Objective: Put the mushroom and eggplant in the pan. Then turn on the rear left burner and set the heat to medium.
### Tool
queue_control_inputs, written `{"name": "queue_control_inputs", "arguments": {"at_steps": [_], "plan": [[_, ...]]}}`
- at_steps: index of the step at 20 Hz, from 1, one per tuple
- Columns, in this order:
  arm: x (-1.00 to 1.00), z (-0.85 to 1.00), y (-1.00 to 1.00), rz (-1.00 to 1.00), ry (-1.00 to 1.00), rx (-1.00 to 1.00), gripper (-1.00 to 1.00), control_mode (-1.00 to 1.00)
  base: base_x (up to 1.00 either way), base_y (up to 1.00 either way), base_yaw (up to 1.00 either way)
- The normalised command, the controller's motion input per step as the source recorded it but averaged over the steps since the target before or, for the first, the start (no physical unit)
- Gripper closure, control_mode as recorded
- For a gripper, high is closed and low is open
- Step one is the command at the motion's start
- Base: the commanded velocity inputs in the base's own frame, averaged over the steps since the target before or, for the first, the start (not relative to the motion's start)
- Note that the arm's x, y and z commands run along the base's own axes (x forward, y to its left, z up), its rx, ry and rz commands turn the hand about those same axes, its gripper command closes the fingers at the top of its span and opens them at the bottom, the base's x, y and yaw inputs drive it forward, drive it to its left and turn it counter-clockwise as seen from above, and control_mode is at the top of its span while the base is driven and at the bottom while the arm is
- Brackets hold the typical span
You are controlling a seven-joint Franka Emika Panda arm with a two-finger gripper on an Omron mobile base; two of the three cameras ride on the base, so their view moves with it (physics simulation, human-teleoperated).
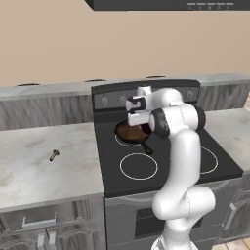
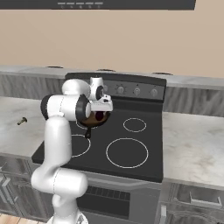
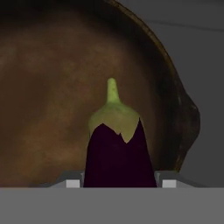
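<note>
Gripping the glossy dark-purple eggplant (image 3: 119, 153) with its pale green cap and stem pointing away from the hand, the end effector (image 1: 138, 111) hangs over the round shallow pan (image 1: 130, 132) with the dark brown inside, which sits on the black glass cooktop (image 1: 180, 168). Its jaws stand partly open, closed on the vegetable's sides; in the hand view the eggplant rises between the two finger tips, with the pan's brown floor behind it.

Risks, as I judge them: the skin looks smooth and rounded, so it may slip or twist out early. If let go from too high or too near the rim (image 3: 173, 74), it could roll and land on the glass instead. A careless descent could also knock the pan off its ring.

Meanwhile the tiny tan-brown mushroom (image 1: 53, 155) lies on the pale marbled counter (image 1: 29, 171), well apart from the stove, not yet fetched.
</note>
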Motion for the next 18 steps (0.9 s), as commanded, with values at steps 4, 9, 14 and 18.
{"name": "queue_control_inputs", "arguments": {"at_steps": [4, 9, 14, 18], "plan": [[0.52, 0.0, 0.0, 0.0, 0.07, 0.0, 1.0, -1.0, 0.0, 0.0, 0.0], [0.18, -0.19, 0.0, 0.0, 0.01, 0.0, 1.0, -1.0, 0.0, 0.0, 0.0], [0.08, -0.24, 0.02, 0.0, 0.0, 0.0, -1.0, -1.0, 0.0, 0.0, 0.0], [0.0, -0.14, 0.0, 0.0, 0.0, 0.0, -1.0, -1.0, 0.0, 0.0, 0.0]]}}
